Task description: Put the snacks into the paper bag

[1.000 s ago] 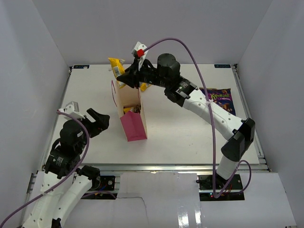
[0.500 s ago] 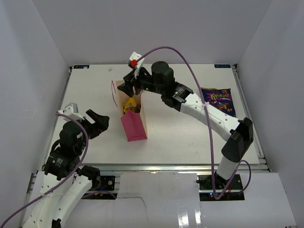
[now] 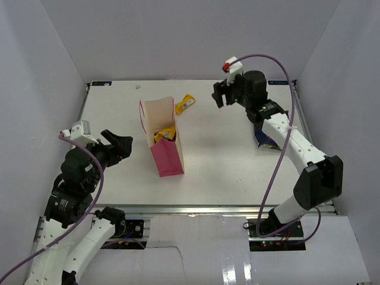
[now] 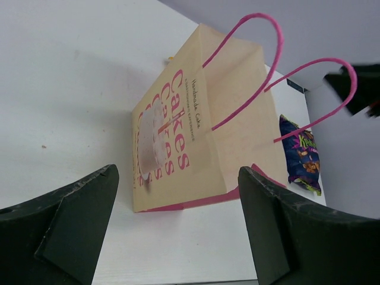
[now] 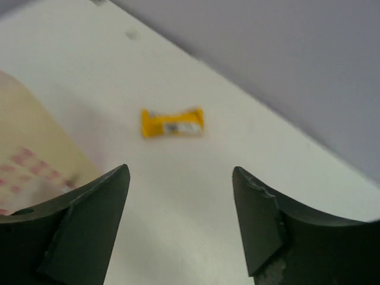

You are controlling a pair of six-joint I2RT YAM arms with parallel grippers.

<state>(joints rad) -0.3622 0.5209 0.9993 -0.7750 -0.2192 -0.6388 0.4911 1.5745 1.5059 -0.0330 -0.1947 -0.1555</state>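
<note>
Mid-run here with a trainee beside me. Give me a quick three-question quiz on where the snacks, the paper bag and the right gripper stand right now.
1. True or false: the right gripper is shut on a yellow bar.
2. Fill in: in the top view, the purple-blue chip bag is partly hidden by the ___ arm.
3. Where does the loose yellow bar lie?
A. On the table, beyond the paper bag, toward the back wall
B. Inside the paper bag
C. On top of the chip bag

Key: 1 false, its fingers are open and empty; 2 right; 3 A.
</note>
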